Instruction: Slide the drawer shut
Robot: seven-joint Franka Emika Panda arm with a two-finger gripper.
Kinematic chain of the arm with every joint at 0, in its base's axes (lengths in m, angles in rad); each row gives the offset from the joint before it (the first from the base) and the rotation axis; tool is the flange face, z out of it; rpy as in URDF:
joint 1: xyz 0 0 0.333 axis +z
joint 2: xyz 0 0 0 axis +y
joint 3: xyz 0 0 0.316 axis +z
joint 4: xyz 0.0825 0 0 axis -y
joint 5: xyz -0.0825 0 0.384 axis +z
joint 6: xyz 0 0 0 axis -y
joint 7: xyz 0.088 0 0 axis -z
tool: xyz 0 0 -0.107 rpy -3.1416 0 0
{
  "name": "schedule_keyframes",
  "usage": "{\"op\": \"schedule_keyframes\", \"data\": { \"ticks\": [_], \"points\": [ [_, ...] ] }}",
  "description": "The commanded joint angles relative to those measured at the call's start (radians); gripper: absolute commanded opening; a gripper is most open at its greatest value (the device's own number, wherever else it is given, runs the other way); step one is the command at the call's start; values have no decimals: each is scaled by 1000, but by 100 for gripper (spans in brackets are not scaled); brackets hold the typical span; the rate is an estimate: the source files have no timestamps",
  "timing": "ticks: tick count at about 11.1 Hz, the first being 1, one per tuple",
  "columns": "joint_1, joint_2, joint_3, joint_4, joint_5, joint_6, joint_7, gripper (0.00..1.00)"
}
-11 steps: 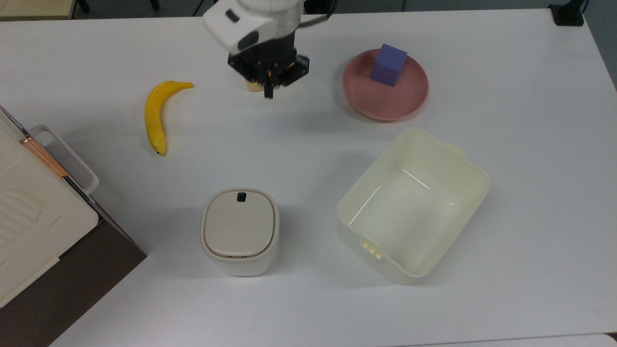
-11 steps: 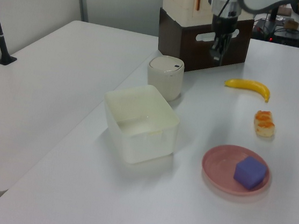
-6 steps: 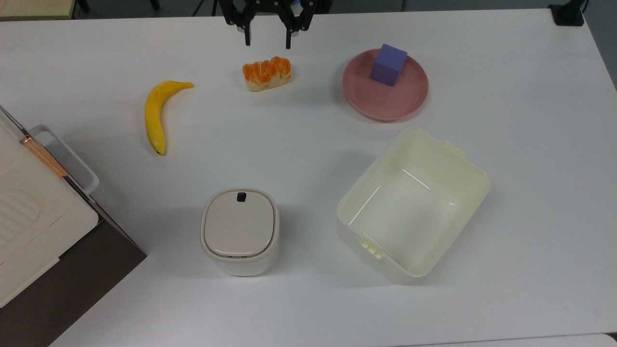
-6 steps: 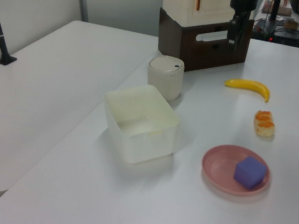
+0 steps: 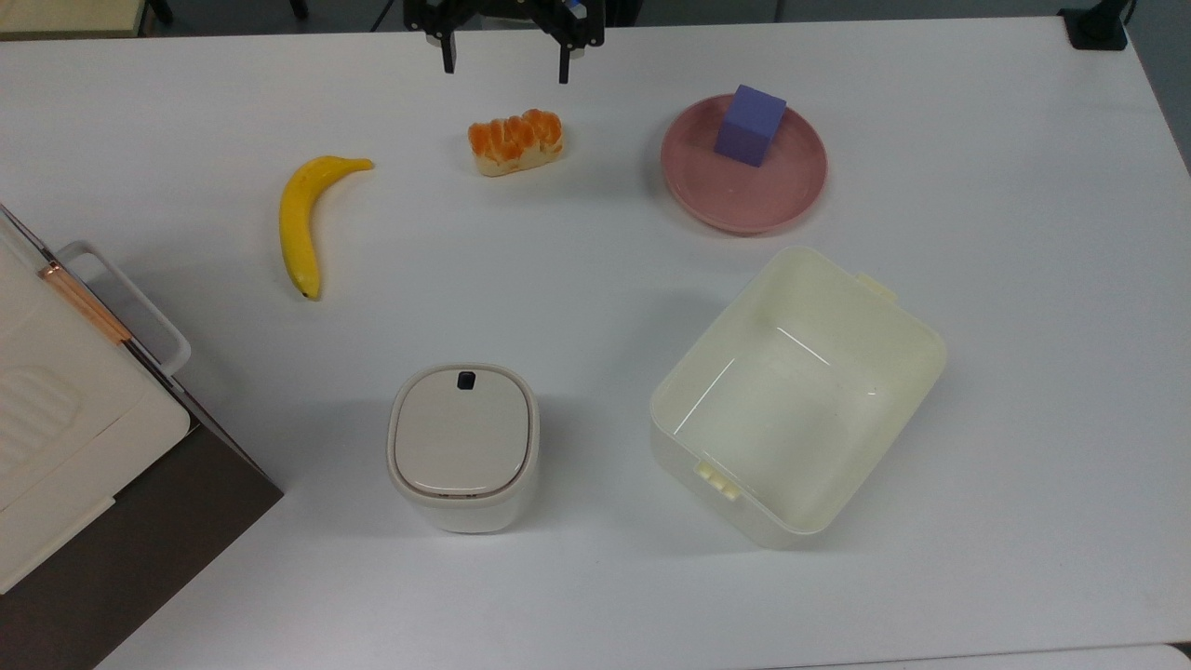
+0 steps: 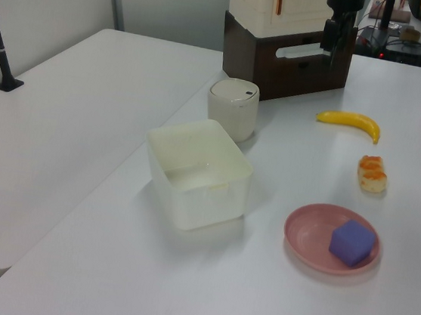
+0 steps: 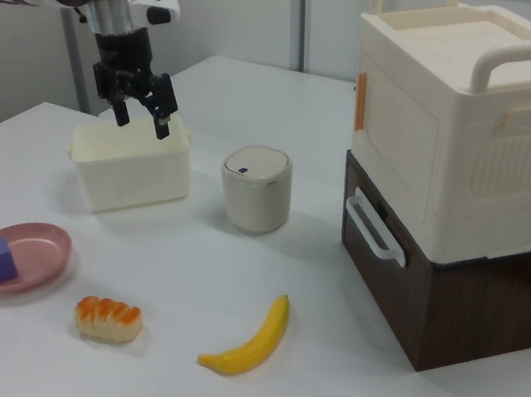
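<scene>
From the top view, my gripper (image 5: 503, 58) hangs at 12 o'clock of the table (image 5: 1005, 233), its fingers spread apart and holding nothing. The drawer (image 7: 381, 263) sits at 9 o'clock, in the dark cabinet (image 7: 486, 306), and already looks flush with it. I judge it stiff and light on its slides. I would push flat on the front panel beside the white handle (image 7: 372, 230), not grasp it.
</scene>
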State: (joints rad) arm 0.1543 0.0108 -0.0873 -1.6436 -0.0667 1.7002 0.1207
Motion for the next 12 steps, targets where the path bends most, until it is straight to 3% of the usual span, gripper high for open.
{"op": "schedule_keyframes", "data": {
  "ticks": [1,5,12],
  "points": [
    [-134,-12,116,-1,19,-11,-18,100],
    [-169,-15,141,-1,51,-14,-7,100],
    [-160,-17,135,-1,64,-50,-9,100]
  ]
}}
